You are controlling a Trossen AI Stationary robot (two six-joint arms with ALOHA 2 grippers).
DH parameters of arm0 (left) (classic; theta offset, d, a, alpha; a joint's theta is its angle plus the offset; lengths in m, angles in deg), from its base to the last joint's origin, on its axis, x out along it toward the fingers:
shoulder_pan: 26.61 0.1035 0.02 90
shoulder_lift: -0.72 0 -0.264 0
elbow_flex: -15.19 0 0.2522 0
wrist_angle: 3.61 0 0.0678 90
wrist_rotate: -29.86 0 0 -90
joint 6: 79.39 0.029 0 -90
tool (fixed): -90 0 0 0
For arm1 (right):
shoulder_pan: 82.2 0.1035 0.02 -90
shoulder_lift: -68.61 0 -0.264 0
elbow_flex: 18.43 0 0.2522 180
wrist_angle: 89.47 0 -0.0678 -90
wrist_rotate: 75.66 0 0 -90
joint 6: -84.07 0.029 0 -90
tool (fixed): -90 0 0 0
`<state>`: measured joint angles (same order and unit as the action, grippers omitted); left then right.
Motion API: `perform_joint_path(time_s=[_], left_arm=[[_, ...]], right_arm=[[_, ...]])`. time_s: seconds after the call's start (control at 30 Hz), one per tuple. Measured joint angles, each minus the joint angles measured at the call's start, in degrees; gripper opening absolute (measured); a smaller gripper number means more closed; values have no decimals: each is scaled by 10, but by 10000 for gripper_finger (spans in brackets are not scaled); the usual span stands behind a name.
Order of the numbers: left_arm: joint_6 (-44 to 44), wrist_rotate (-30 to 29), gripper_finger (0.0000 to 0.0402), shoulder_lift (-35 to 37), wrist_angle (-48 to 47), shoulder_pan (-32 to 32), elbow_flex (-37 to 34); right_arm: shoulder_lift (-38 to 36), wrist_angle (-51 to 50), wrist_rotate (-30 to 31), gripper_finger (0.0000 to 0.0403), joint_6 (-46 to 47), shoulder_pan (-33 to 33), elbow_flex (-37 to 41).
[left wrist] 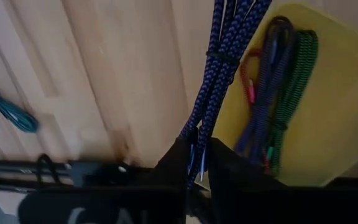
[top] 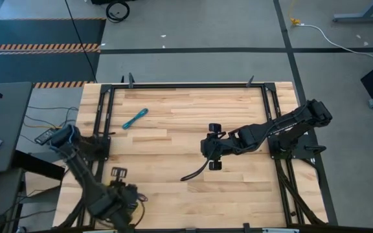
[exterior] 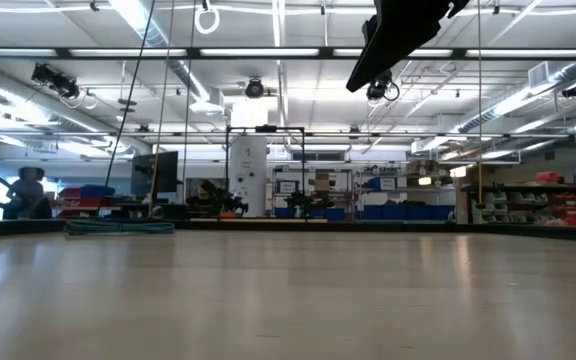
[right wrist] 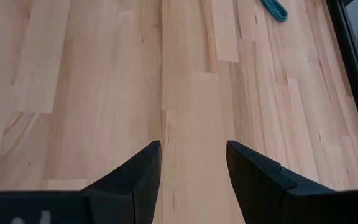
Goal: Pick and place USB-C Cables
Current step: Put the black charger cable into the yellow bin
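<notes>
My left gripper [left wrist: 196, 168] is at the table's near left corner [top: 118, 194], shut on a blue-purple braided cable [left wrist: 219, 68]. Beside that cable a yellow tray [left wrist: 340, 106] holds a green cable [left wrist: 298, 74], a second blue-purple cable [left wrist: 269, 99] and a maroon-red one [left wrist: 248, 84]. The teal cable [top: 135, 118] lies flat on the wood towards the far left, and also shows in the left wrist view [left wrist: 8, 109], the right wrist view [right wrist: 275, 9] and the low view [exterior: 118, 227]. My right gripper [top: 214, 147] hovers open over the bare table middle [right wrist: 193, 146]. My left gripper pinches the blue-purple cable bundle at one end [left wrist: 197, 146] between its two fingers. The doubled strands run straight on from the fingertips, along the fingers' line, past the yellow tray's edge. Whether the far end rests on anything is out of frame.
A black frame [top: 186, 85] runs along the table's far edge and down both sides. A dark curved cord [top: 196, 171] sticks out from the right gripper, above the table. Black wires [left wrist: 48, 165] run by the left arm's base. Bare wood lies between the two arms.
</notes>
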<state>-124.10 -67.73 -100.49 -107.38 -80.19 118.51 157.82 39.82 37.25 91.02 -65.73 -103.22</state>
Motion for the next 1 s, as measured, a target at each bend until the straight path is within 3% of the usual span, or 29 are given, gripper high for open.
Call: perform_joint_path(time_s=[0.17,0.37,0.8,1.0], left_arm=[[-82,0,39,0,16,-56,0],[-117,0,39,0,37,-88,0],[-58,50,39,-72,-2,-113,-1],[-41,94,39,-75,26,-103,-57]], right_arm=[[0,0,0,187,0,0,0],[0,0,0,187,0,0,0],[0,1,0,187,0,0,0],[0,5,0,187,0,0,0]])
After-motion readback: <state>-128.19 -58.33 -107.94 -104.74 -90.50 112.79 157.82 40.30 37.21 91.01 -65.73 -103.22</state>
